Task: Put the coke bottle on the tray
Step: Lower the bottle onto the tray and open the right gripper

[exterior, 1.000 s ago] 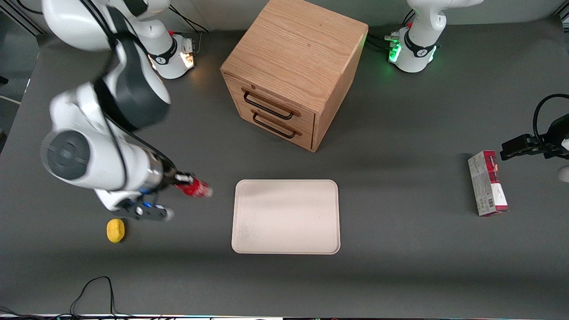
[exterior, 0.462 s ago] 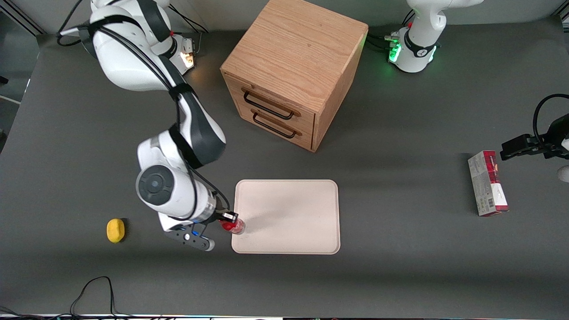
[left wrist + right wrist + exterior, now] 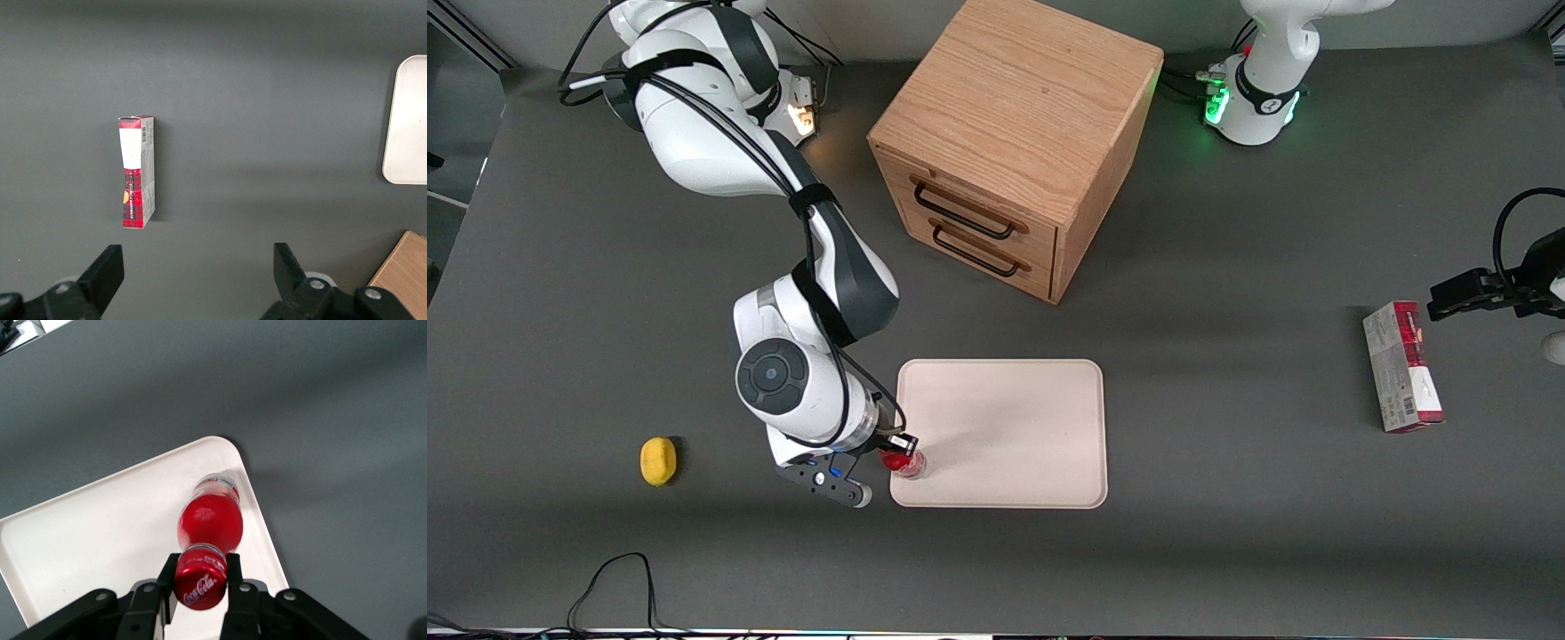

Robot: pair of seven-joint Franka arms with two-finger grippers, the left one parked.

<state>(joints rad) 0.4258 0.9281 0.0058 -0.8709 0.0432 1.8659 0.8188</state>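
Gripping coke bottle [image 3: 209, 523] by its cap, hand [image 3: 200, 579] over tray [image 3: 87, 547] corner

The wrist hides most of the gripper [image 3: 897, 447] in the front view. The right wrist view's edge cuts off the tray [image 3: 100, 533]; whether the coke bottle [image 3: 208, 520] touches it is unclear.

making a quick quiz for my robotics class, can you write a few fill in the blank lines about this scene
1. The gripper has its jaws shut on the cap of the ____.
2. The coke bottle is held over a corner of the cream-white ____.
3. The wooden cabinet shows ____ drawer handles on its front.
4. Toward the working arm's end of the table lies a small ____ object.

Missing words: coke bottle; tray; two; yellow
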